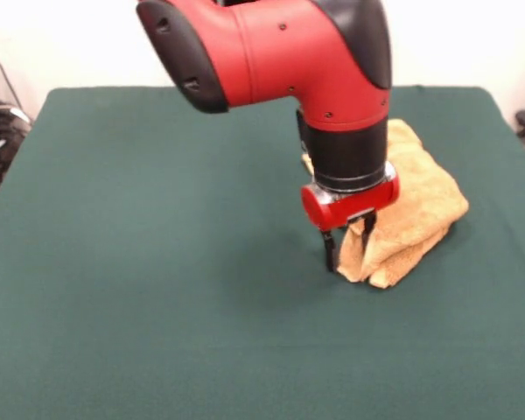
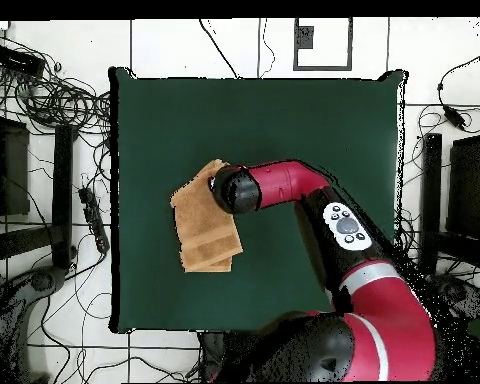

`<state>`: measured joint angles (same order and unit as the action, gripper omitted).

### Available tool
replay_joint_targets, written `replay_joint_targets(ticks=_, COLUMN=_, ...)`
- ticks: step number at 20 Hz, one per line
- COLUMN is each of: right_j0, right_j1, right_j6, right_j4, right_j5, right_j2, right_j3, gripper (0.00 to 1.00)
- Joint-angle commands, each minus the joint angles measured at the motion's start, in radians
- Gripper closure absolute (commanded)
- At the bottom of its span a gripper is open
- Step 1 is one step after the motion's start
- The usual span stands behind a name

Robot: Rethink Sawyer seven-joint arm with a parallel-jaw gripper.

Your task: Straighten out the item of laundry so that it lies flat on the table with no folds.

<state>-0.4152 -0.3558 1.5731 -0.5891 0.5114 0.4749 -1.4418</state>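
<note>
Count: one towel [image 1: 416, 210], one bench [image 1: 157, 262], one arm [image 1: 280, 52] with one tool [image 1: 348, 243].

Towel position: front view, it lies on the bench's green cloth right of centre, partly hidden behind the arm's wrist. Overhead view, the towel [image 2: 204, 220] sits left of the bench's middle, well inside all the bench [image 2: 314, 130] edges, with the arm's end [image 2: 236, 190] over its upper right corner.

Towel orientation: overhead, its outline is an elongated rectangle, not a square. The long axis runs roughly top to bottom of that view, tilted slightly so the lower end swings right. In the front view the same length runs from the far end, behind the wrist, to the near end by the tool.

Towel appearance: orange-tan terry, folded over on itself. Front view shows stacked layers at the near edge, with a thick rounded fold at the right side and a doubled lip at the near corner. Surface is lumpy, not flat. No tag can be made out, but overhead a woven band shows across the towel near its lower end.

Tool: two dark fingers [image 1: 329, 249] point down, tips at bench level at the towel's near left corner. One finger stands clear on the cloth side, the other against the towel's edge. The fingers are apart; I cannot tell whether fabric sits between them.
</note>
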Motion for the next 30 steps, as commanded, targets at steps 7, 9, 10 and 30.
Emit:
replay_joint_targets(ticks=7, right_j0=0.039, right_j1=0.139, right_j6=0.000, right_j4=-0.012, right_j5=0.083, right_j2=-0.050, right_j3=0.018, gripper=1.00)
replay_joint_targets(ticks=9, right_j0=0.026, right_j1=0.144, right_j6=-0.015, right_j4=-0.008, right_j5=0.075, right_j2=-0.037, right_j3=0.011, gripper=1.00)
replay_joint_targets(ticks=10, right_j0=0.021, right_j1=0.147, right_j6=-0.022, right_j4=-0.008, right_j5=0.070, right_j2=-0.030, right_j3=0.009, gripper=1.00)
replay_joint_targets(ticks=30, right_j0=-0.037, right_j1=-0.124, right_j6=-0.056, right_j4=0.019, right_j5=0.192, right_j2=-0.043, right_j3=-0.085, gripper=1.00)
